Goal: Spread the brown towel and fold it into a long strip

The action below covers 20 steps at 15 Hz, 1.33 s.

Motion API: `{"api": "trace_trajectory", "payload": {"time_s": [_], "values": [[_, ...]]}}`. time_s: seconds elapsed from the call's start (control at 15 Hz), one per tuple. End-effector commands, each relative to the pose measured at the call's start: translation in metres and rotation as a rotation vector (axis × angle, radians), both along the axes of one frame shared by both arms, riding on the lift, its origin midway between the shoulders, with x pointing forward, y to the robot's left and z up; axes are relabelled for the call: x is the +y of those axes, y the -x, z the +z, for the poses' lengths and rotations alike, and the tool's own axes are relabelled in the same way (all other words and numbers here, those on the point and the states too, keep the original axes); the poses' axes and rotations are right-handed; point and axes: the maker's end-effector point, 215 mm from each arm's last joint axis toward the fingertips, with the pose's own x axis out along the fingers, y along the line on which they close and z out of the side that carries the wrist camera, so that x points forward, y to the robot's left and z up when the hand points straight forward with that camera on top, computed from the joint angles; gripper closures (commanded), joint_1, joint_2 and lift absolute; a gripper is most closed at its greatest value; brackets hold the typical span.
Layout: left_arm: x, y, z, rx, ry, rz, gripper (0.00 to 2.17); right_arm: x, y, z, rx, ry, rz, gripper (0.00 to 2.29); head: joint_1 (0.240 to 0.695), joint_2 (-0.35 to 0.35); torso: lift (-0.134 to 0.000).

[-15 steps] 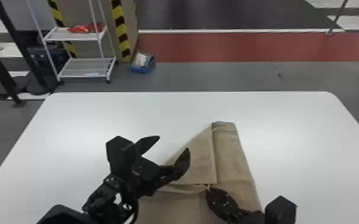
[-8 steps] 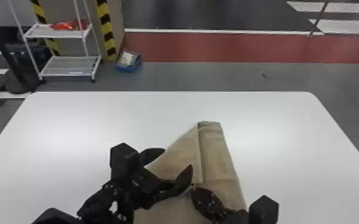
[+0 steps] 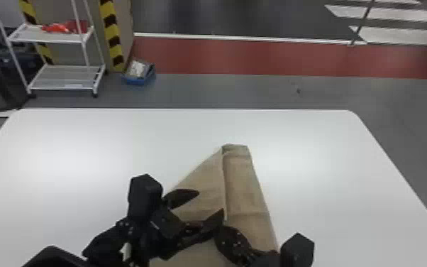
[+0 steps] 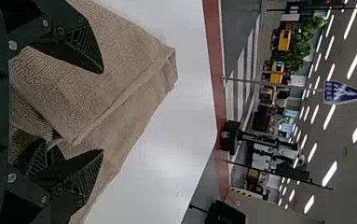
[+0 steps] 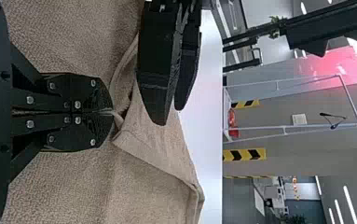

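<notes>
The brown towel [image 3: 244,188] lies partly folded near the table's front, its far end narrow and its left edge slanting. Over its left part my left gripper [image 3: 202,202] stands open, fingers apart; in the left wrist view the left gripper [image 4: 102,111] has towel layers beneath and between its fingers. Close beside it, my right gripper [image 3: 223,230] is low on the towel at the fold's edge. The right wrist view shows the right gripper [image 5: 107,112] shut on a pinched bit of the towel [image 5: 153,154], with the left gripper's fingers just beyond.
The white table [image 3: 81,149] extends around the towel on the left, right and far sides. Past its far edge, a white shelf rack [image 3: 60,76] and a blue bin [image 3: 140,76] stand on the floor.
The head view has shifted, so the scene slides leftward. My left gripper has moved right relative to the towel, closer to the right gripper, which still pinches the cloth.
</notes>
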Motion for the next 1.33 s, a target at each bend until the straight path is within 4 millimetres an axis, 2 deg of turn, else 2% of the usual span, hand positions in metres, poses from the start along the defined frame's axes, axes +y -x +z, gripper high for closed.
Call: {"api": "trace_trajectory", "payload": {"time_s": [0.0, 0.07, 0.33, 0.8, 0.93, 1.27], "values": [[0.002, 0.005, -0.013, 0.039, -0.020, -0.004, 0.40, 0.000, 0.001, 0.000, 0.000, -0.001, 0.002, 1.48, 0.695, -0.088, -0.123], [0.001, 0.005, -0.012, 0.039, -0.019, -0.005, 0.55, 0.001, 0.000, 0.001, -0.001, -0.003, 0.003, 1.48, 0.695, -0.087, -0.123], [-0.001, 0.018, -0.029, 0.113, -0.045, -0.027, 0.55, 0.000, 0.000, 0.000, 0.003, -0.008, 0.002, 1.48, 0.695, -0.087, -0.123], [-0.003, 0.014, -0.026, 0.103, -0.047, -0.026, 0.55, -0.001, 0.000, 0.001, 0.002, -0.009, 0.002, 1.48, 0.695, -0.097, -0.123], [-0.002, 0.012, -0.027, 0.102, -0.051, -0.024, 0.73, -0.001, -0.001, 0.003, -0.003, -0.015, 0.000, 1.48, 0.695, -0.096, -0.123], [0.000, 0.010, -0.026, 0.099, -0.049, -0.020, 0.73, -0.001, -0.002, 0.003, -0.003, -0.015, 0.001, 1.48, 0.695, -0.094, -0.123]]}}
